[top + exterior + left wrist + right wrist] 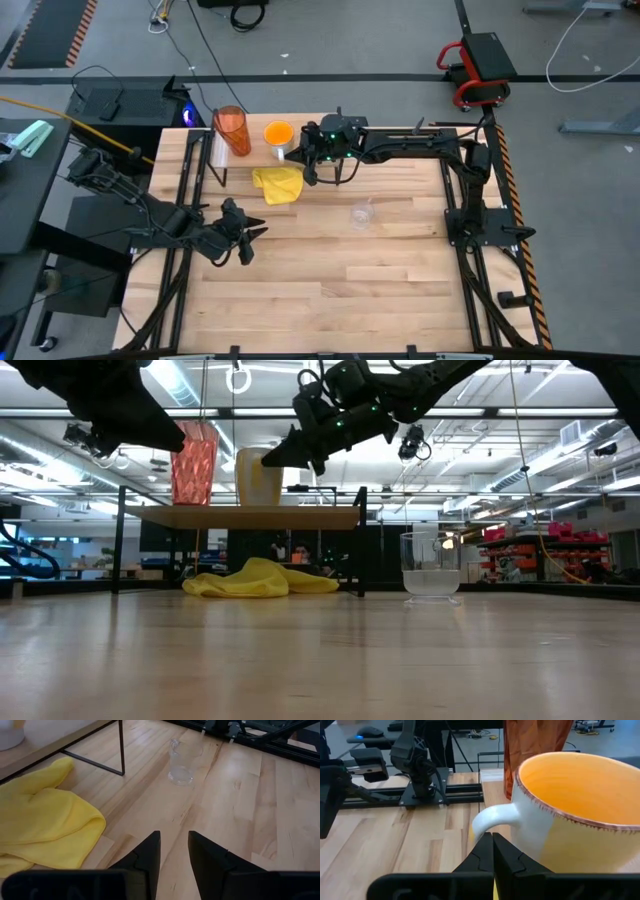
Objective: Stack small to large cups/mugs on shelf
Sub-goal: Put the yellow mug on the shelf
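Note:
On the shelf (255, 148) (250, 517) stand the tall orange-red tumbler (232, 130) (195, 460) and, to its right, the orange mug (278, 133) (260, 478) (580, 810), each on its base. My right gripper (303, 160) (290, 455) (492, 847) is shut, level with the mug and close to its white handle (492, 820). The small clear cup (362, 213) (432, 565) (181, 765) stands upright on the table, to the right of the shelf. My left gripper (245, 240) (174, 847) hovers open over the table's near-left part and touches nothing. My right gripper comes at the mug roughly level, from the table's right. Its shut fingertips (485, 842) lie just under the lower root of the white handle (487, 822). I cannot tell whether they touch it. The mug stands upright on the shelf.
A crumpled yellow cloth (280, 185) (260, 580) (45, 820) lies on the table under and in front of the shelf's middle. The shelf's black legs (121, 750) stand beside it. Bare tabletop (350, 290) spreads toward the near edge.

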Controlling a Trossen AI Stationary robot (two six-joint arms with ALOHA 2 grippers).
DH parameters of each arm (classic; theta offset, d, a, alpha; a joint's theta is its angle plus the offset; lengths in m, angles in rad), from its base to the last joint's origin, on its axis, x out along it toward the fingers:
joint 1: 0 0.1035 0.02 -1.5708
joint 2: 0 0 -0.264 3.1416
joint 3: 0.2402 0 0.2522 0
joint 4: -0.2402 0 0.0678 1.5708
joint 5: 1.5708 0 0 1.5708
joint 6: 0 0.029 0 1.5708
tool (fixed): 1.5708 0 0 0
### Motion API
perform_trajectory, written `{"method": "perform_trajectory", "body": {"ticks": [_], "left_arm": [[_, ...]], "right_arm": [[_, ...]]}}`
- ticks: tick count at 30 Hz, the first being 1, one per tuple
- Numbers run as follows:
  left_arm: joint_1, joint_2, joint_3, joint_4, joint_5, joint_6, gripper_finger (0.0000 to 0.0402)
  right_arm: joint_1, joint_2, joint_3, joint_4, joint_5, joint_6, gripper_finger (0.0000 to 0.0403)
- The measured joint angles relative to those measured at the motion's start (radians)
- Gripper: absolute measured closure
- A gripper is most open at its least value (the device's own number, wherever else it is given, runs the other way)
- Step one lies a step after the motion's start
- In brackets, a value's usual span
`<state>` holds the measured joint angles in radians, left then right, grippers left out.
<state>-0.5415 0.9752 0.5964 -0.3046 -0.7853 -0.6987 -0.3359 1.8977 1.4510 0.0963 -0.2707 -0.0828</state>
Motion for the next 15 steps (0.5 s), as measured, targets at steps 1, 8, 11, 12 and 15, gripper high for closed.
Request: {"method": "perform_trajectory", "body": {"ticks": [1, 8, 11, 12, 15], "left_arm": [[0.000, 0.000, 0.000, 0.000, 0.000, 0.000, 0.0294], [0.000, 0.000, 0.000, 0.000, 0.000, 0.002, 0.0294], [0.000, 0.000, 0.000, 0.000, 0.000, 0.002, 0.0294], [0.000, 0.000, 0.000, 0.000, 0.000, 0.002, 0.0294], [0.000, 0.000, 0.000, 0.000, 0.000, 0.002, 0.0294]], "right_arm": [[0.000, 0.000, 0.000, 0.000, 0.001, 0.001, 0.0402], [0.001, -0.001, 0.000, -0.014, 0.008, -0.013, 0.0402], [0.006, -0.001, 0.000, 0.003, 0.005, -0.022, 0.0402], [0.006, -0.001, 0.000, 0.004, 0.003, -0.022, 0.0402], [0.007, -0.002, 0.000, -0.003, 0.003, -0.022, 0.0402]]}}
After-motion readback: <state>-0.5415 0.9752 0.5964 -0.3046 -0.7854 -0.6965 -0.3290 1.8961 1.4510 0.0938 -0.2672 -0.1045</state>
